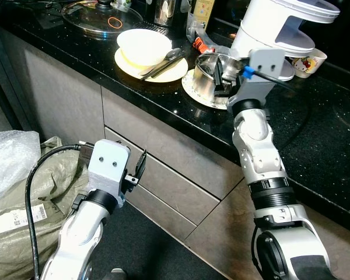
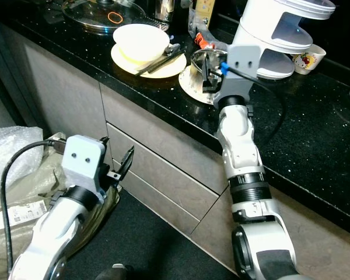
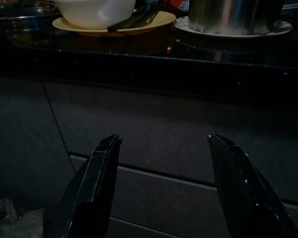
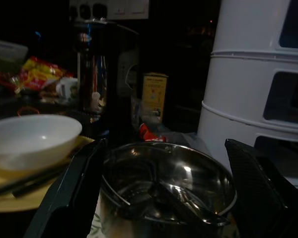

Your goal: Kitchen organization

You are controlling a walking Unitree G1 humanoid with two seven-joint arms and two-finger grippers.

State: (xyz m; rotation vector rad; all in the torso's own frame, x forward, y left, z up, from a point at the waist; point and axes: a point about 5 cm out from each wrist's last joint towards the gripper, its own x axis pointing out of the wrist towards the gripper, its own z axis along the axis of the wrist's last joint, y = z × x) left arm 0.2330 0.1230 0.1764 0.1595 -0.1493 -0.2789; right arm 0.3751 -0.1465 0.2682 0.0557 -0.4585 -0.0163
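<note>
On black speckled stone countertop (image 1: 315,146), at shiny round steel pot (image 1: 210,73) with right gripper (image 1: 220,79) fingers apart, likely needing closing next; left gripper (image 1: 137,169) idling spread.

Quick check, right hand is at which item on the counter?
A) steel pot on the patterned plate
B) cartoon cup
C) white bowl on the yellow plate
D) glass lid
A: the right hand is open with its fingers at the steel pot, which the right wrist view shows beyond them; whether they touch it is unclear. The left hand hangs open by the drawers.
</note>
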